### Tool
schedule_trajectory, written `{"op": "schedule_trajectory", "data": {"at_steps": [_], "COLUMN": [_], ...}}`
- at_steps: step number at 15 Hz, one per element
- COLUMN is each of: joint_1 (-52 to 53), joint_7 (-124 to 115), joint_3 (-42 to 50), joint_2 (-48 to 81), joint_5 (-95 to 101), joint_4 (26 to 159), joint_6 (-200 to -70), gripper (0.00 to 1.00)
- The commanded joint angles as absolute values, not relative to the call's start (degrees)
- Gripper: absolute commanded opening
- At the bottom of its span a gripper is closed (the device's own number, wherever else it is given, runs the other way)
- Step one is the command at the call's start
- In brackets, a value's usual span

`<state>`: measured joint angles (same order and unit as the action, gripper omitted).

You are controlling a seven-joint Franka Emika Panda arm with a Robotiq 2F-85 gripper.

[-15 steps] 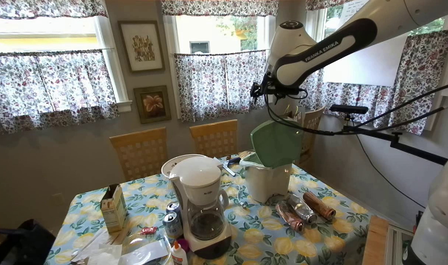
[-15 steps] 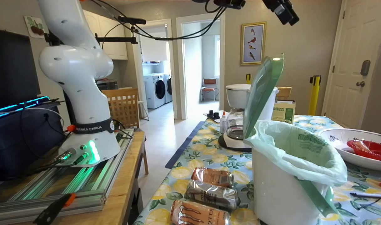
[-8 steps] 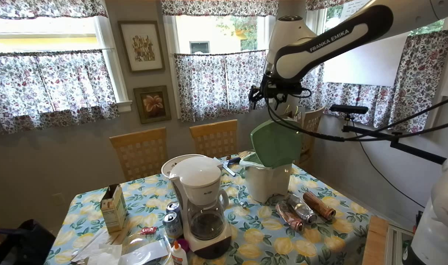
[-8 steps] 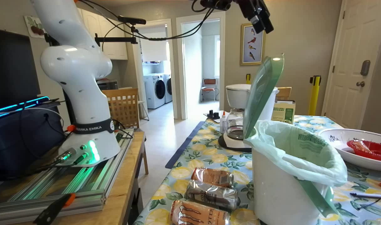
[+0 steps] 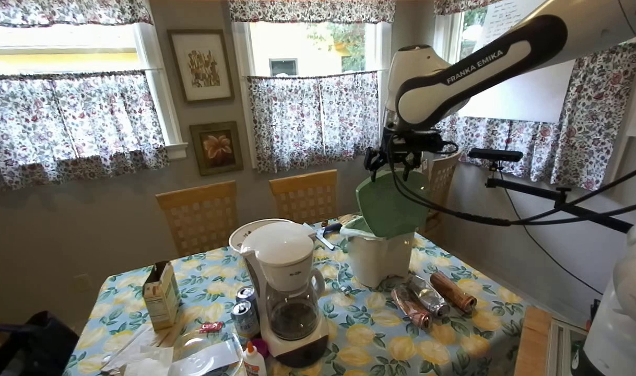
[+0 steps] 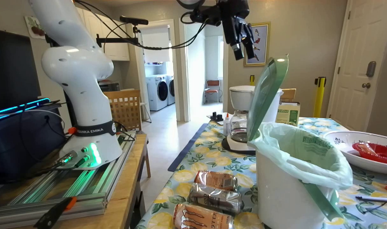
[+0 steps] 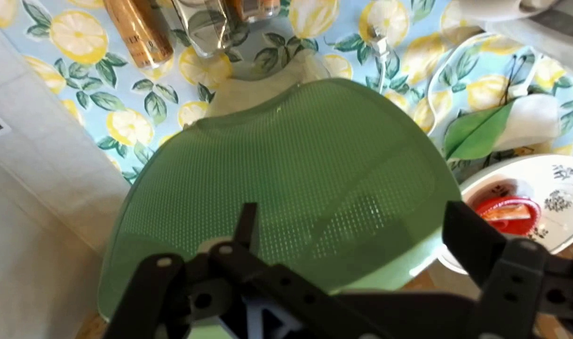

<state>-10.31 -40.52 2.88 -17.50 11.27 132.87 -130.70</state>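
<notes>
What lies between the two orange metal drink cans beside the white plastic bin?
A silver metal drink can lies on its side between them, as both exterior views show; the wrist view shows part of it.

gripper (image 6: pixel 245 57), jaws parted, hangs in open air; in an exterior view a gap shows between it and the lid (image 6: pixel 266 95). lid stands raised and tilted, a barrier between gripper and the mouth of the bin (image 6: pixel 285 197); beyond the lid, the mouth can be entered from above. three cans (image 6: pixel 214 197) lie on their sides just beside the bin, closely packed, scant room between; reachable from above. coffee maker (image 5: pixel 286 277) stands tall, a strip of tablecloth (image 5: pixel 349 308) between it and the bin. cable (image 5: pixel 482 219) sags back from the gripper, obstructing the room behind it.
</notes>
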Motion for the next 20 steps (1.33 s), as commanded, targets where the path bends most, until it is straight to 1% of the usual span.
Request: {"op": "schedule_trajectory", "data": {"at_steps": [1,10,11,17,20], "joint_1": [-9.26,-11.13,-11.63,-11.73,-11.34], "joint_7": [-32.66,-23.27,-25.69,-24.65,-24.28], "joint_3": [4.78,7.1,6.14,6.77,7.41], "joint_2": [-19.2,-19.34,-17.53,-17.83,-15.25], "joint_5": [4.11,1.15,2.67,1.25,-1.06], "joint_4": [137.1,144.31,141.93,142.43,142.12], "joint_6": [-129.34,-131.38,-130.24,-130.87,-130.86], "gripper": [1.0,1.0,1.0,1.0,1.0]}}
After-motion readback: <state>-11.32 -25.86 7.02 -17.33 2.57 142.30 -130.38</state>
